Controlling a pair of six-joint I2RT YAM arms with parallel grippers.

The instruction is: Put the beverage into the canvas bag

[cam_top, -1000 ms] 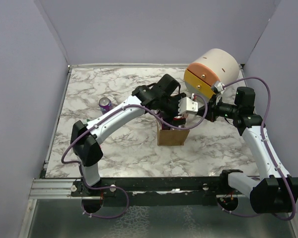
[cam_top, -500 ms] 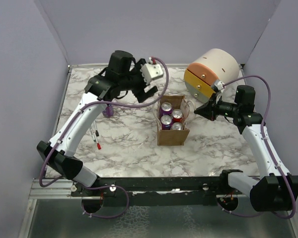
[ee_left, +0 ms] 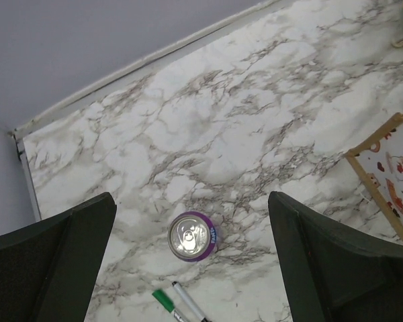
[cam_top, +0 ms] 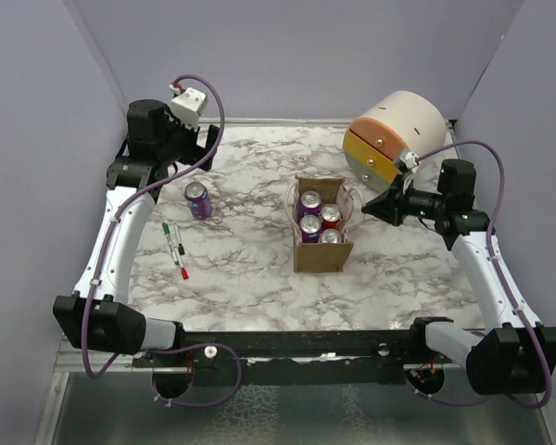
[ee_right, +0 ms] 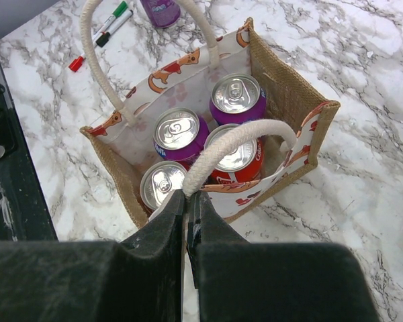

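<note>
The tan canvas bag (cam_top: pixel 321 248) stands mid-table and holds several soda cans (cam_top: pixel 310 202). In the right wrist view the bag (ee_right: pixel 292 100) shows purple and red cans (ee_right: pixel 236 94). My right gripper (cam_top: pixel 371 208) is shut on the bag's near loop handle (ee_right: pixel 235 144). A purple can (cam_top: pixel 197 198) stands upright on the marble at the left; it also shows in the left wrist view (ee_left: pixel 193 235). My left gripper (cam_top: pixel 204 146) is open and empty, high above that can near the back left corner, with the can between its fingers (ee_left: pixel 336 261) in its view.
A large cream-and-orange cylinder (cam_top: pixel 394 135) lies at the back right, close to my right arm. Three markers, green-capped, black-capped and red-capped (cam_top: pixel 180 260), lie left of centre, near the purple can. Walls enclose the table on three sides.
My left arm has pulled up and away from the bag and swung to the back left, its gripper now open above the loose purple can. The right arm has kept holding the handle.
</note>
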